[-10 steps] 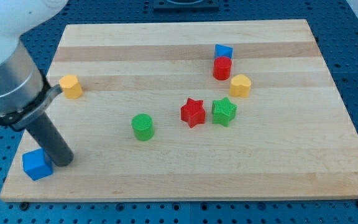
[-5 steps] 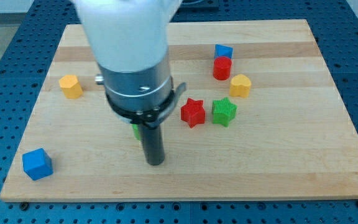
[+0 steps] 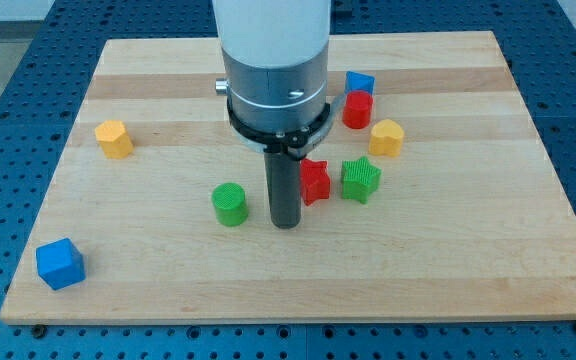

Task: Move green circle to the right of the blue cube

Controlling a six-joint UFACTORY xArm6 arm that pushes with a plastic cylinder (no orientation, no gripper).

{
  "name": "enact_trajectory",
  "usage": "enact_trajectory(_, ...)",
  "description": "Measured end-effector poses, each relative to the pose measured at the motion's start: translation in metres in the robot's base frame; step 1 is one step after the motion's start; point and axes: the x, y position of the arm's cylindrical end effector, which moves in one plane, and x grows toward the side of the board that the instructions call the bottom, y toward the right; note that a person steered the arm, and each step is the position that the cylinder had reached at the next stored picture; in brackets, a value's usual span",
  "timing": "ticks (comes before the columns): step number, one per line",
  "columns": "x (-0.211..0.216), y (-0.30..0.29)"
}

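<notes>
The green circle (image 3: 230, 204) is a short green cylinder lying near the board's middle. The blue cube (image 3: 60, 264) sits at the board's lower left corner. My tip (image 3: 286, 224) rests on the board just to the right of the green circle, with a small gap between them. The rod partly hides the red star (image 3: 315, 181) behind it.
A green star (image 3: 361, 180) lies right of the red star. A red cylinder (image 3: 357, 109), a small blue block (image 3: 359, 82) and a yellow block (image 3: 387, 137) cluster at upper right. Another yellow block (image 3: 114, 139) sits at left. The wooden board (image 3: 468, 250) ends in blue table all round.
The arm has swept from the blue cube at lower left across to the right, passing in front of the green circle, and now stands on its right side. No block has moved.
</notes>
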Motion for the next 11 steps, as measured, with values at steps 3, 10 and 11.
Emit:
enact_trajectory(3,-0.014,-0.009)
enact_trajectory(10,-0.025,-0.098)
enact_trajectory(11,-0.025,-0.118)
